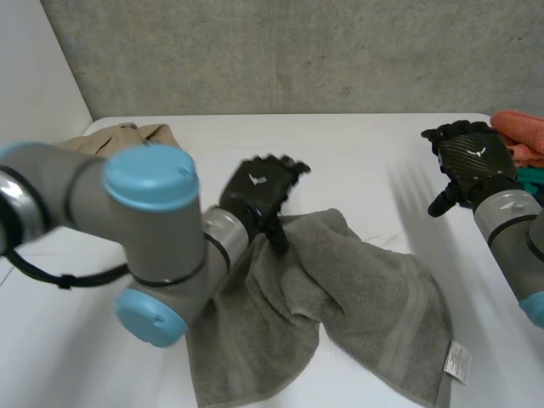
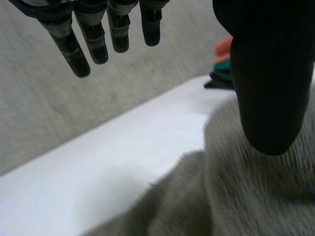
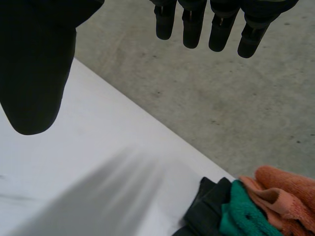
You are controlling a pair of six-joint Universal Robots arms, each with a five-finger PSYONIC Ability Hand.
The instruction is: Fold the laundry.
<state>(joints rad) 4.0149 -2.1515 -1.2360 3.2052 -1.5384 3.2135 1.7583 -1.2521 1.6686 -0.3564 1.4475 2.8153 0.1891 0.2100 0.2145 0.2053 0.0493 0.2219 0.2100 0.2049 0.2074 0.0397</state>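
Note:
A grey towel (image 1: 357,314) lies crumpled on the white table (image 1: 357,161), spread from the middle toward the near right, a white label (image 1: 457,361) at its near right corner. My left hand (image 1: 259,189) hovers at the towel's far left edge, open, thumb pointing down toward the cloth. In the left wrist view its fingers (image 2: 86,39) are straight and the thumb (image 2: 268,83) stands over the grey towel (image 2: 236,191), holding nothing. My right hand (image 1: 469,161) is raised at the table's far right, open and empty; its fingers (image 3: 216,24) and thumb (image 3: 34,73) are spread.
A beige garment (image 1: 127,136) lies at the far left of the table. A pile of orange, green and dark cloths (image 1: 520,140) sits at the far right edge, also seen as cloths (image 3: 246,209) in the right wrist view. A grey wall (image 1: 289,51) stands behind.

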